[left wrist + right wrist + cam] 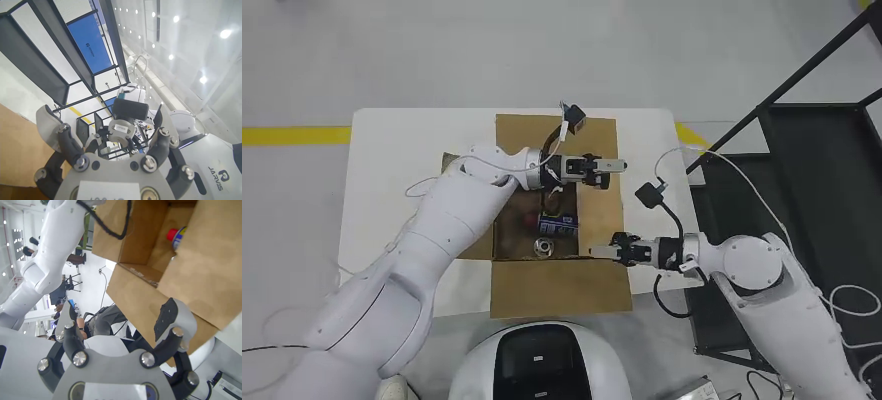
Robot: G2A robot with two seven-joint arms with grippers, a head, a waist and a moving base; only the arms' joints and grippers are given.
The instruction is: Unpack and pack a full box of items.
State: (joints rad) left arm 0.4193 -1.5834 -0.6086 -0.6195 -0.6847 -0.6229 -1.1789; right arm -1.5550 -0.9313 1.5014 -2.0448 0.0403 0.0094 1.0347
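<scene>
Top view: right hand (595, 251), fingers apart, at box (557, 288) flap edge.

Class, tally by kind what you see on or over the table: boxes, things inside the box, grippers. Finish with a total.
Cardboard box: 1
Spray can in it: 1
Round-topped item beside the can, kind unclear: 1
Grippers: 2, left gripper and right gripper
Total: 5

You have the box (562, 288) open mid-table (392, 160), flaps spread toward the far and near edges. Inside, a can (560, 226) lies by the right wall, with a round item (542, 246) just beside it toward the near edge. The left gripper (614, 166) hangs over the box's right side, and the right gripper (600, 251) is at its near right corner.
</scene>
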